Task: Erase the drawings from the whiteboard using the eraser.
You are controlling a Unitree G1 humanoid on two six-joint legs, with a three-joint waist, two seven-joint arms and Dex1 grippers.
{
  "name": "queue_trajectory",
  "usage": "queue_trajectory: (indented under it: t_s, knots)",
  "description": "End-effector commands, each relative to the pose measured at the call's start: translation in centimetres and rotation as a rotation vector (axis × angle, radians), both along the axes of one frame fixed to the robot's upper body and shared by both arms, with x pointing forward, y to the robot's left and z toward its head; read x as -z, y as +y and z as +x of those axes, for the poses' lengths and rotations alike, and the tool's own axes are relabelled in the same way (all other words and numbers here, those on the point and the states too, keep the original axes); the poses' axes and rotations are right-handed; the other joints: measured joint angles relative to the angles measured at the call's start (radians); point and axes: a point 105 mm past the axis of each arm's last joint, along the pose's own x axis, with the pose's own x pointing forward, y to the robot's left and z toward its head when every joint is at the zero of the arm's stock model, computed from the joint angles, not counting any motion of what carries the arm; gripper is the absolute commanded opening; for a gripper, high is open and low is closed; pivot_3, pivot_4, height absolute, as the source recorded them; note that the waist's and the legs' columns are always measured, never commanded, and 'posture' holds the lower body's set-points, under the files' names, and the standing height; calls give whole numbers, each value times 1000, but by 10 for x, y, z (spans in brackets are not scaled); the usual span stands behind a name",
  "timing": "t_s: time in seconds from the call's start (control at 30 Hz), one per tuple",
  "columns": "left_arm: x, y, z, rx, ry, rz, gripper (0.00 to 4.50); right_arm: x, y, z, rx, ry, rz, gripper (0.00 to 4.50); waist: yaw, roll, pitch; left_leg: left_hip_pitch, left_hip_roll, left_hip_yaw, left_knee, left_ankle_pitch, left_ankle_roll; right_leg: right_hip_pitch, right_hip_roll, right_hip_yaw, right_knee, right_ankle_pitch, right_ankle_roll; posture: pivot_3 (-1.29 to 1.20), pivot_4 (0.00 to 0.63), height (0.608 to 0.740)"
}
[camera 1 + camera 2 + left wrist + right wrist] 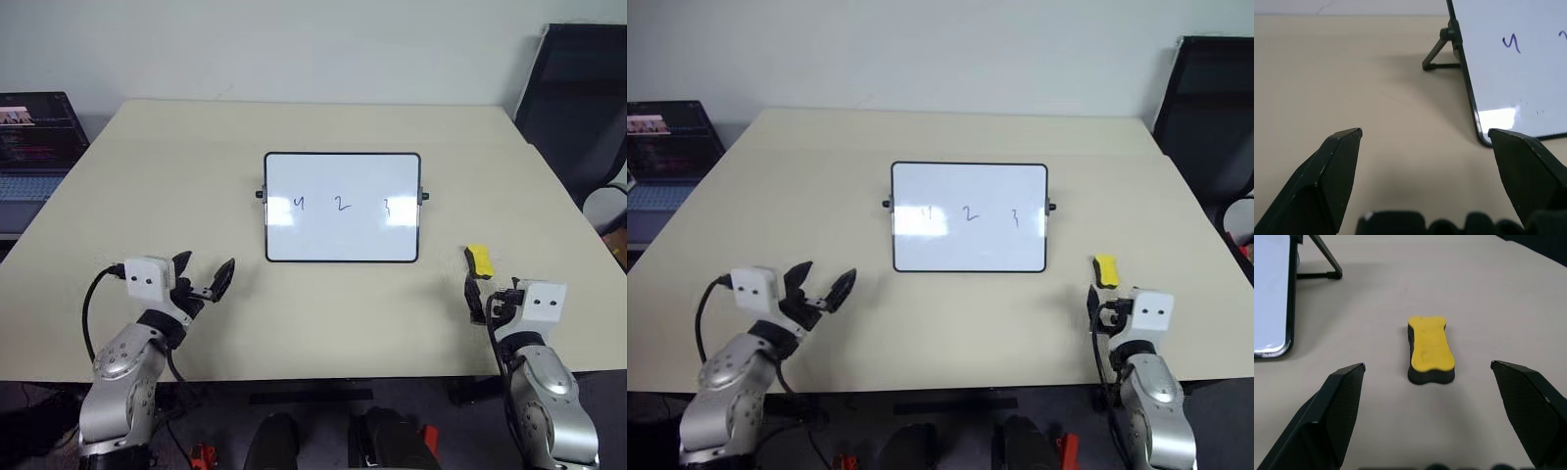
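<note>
Ahead of right hand [1427, 377], eraser [1430, 348]

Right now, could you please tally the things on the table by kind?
Whiteboard: 1
Drawings on it: 3
Eraser: 1
Total: 5

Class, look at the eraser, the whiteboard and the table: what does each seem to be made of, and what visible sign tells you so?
Eraser: likely foam or soft plastic, with a matte yellow top over a dark base layer.
Whiteboard: a glossy white coated panel, with glare patches on its face, in a thin black frame, probably plastic.
Table: a smooth matte beige top, possibly laminate; the look leaves that open.
</note>
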Motion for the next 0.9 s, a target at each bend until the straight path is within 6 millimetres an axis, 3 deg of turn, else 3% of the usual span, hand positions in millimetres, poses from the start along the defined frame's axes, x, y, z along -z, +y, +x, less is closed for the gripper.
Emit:
queue_trajectory:
  t_s: [0.03, 0.37, 0.9]
  knots:
    - [-17, -1, -2, -3, -54, 11, 4500, -11, 3, 0, -19, -31, -20, 4487, 1, 0, 0, 0, 0, 0, 0, 0, 0, 0, 0, 0, 0, -2, -3, 0, 150, 740]
    - [-17, -2, 4, -3, -52, 6, 4500, -16, -9, -4, 35, -35, -41, 4487, 4, 0, 0, 0, -1, 0, 0, 0, 0, 0, 0, 0, 0, -2, -4, 0, 150, 740]
    - [-22, -5, 14, 15, -73, -14, 4500, -18, -12, 0, 46, -43, -47, 4487, 5, 0, 0, 0, -1, 0, 0, 0, 0, 0, 1, 0, 0, -1, -2, 0, 150, 740]
